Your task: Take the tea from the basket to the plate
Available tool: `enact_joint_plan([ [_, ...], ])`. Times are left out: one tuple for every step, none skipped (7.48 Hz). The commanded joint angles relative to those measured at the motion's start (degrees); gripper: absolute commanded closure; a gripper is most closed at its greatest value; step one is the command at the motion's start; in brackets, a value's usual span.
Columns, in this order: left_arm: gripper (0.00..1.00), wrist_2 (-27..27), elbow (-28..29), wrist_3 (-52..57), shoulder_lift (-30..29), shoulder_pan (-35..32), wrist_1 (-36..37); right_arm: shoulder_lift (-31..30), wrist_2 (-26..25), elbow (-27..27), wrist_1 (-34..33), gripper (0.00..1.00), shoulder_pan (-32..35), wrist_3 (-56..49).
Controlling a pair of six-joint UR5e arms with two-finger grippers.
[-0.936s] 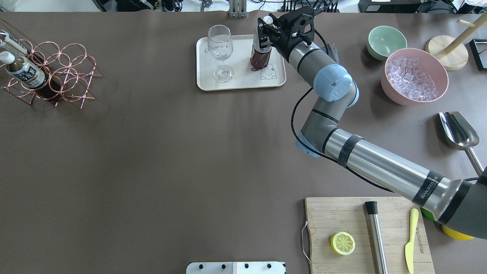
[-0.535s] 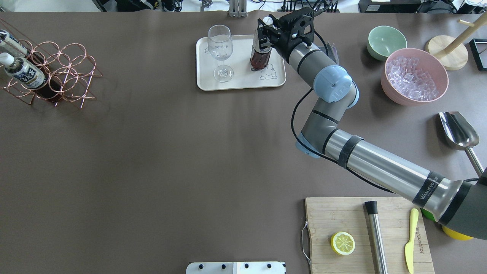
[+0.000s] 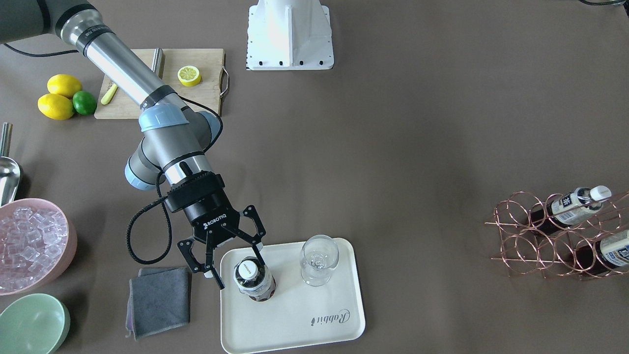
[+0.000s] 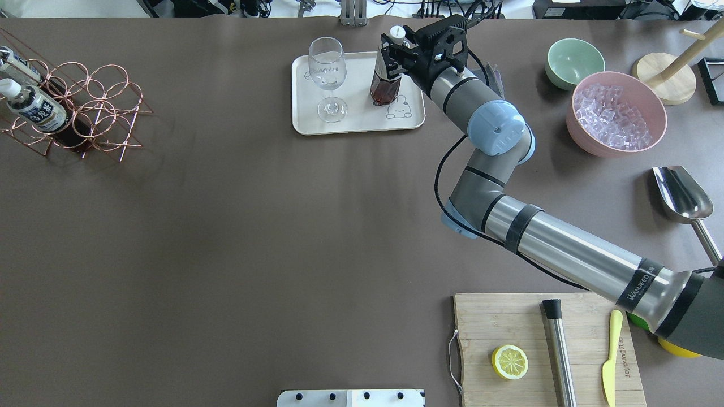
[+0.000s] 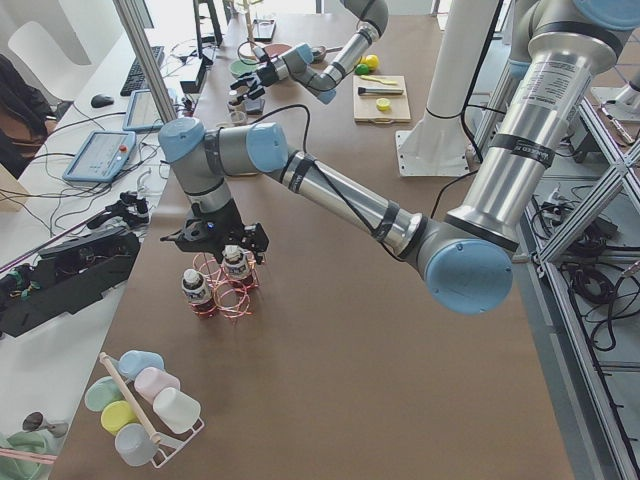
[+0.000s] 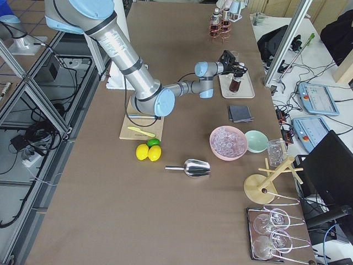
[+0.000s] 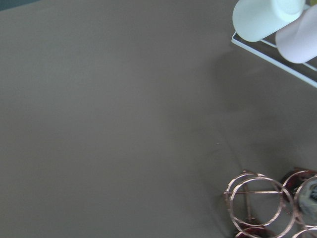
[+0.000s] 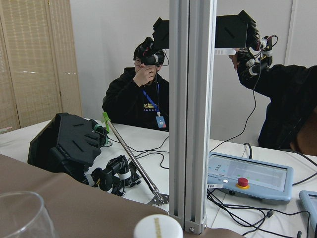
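Note:
A tea bottle point(image 3: 253, 281) with a white cap stands upright on the cream plate point(image 3: 304, 314), also seen in the overhead view point(image 4: 386, 87) on the plate point(image 4: 356, 120). My right gripper point(image 3: 240, 274) is open, its fingers spread on either side of the bottle's top; it shows from overhead too point(image 4: 393, 55). Two more tea bottles point(image 3: 575, 202) lie in the copper wire basket point(image 3: 540, 241), at the far left in the overhead view point(image 4: 96, 107). My left gripper point(image 5: 215, 240) hovers just above the basket point(image 5: 235, 295); it is open.
A wine glass point(image 3: 319, 258) stands on the plate beside the bottle. A grey cloth point(image 3: 159, 300) lies next to the plate. A pink bowl of ice point(image 4: 616, 113), a green bowl point(image 4: 574, 62), a metal scoop point(image 4: 681, 195) and a cutting board point(image 4: 543, 350) are on the right.
My right gripper has eased off the bottle on the plate and its wrist has shifted slightly toward the near edge. The bottle stays standing in place.

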Motion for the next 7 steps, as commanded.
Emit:
enact_joint_plan([
  [0.01, -0.8, -8.2, 21.5, 11.8, -1.3, 0.7, -0.6, 1.5, 2.5, -0.9, 0.0, 0.0, 0.0],
  [0.01, -1.6, -8.4, 25.5, 13.5, -2.2, 0.6, -2.2, 2.8, 6.4, -4.0, 0.0, 0.0, 0.0],
  [0.01, -2.3, -8.6, 27.5, 14.4, -2.2, -0.1, -4.0, 4.7, 11.2, -8.0, 0.0, 0.1, 0.0],
  [0.01, -2.4, -8.9, 33.3, 17.5, -2.2, -3.6, -5.9, 6.6, 13.8, -9.2, 0.0, 0.2, 0.1],
  [0.01, -2.6, -10.3, 39.4, 22.6, -2.8, -9.2, -8.2, 9.4, 15.6, -9.5, 0.0, 0.2, 0.1],
  [0.01, -5.1, -11.2, 40.6, 27.0, -4.2, -14.9, -11.1, 12.9, 19.0, -11.4, 0.0, 0.7, 0.0],
  [0.01, -5.7, -11.1, 40.8, 29.3, -5.0, -19.4, -14.5, 17.1, 23.4, -15.6, 0.0, 1.6, -0.1],
])
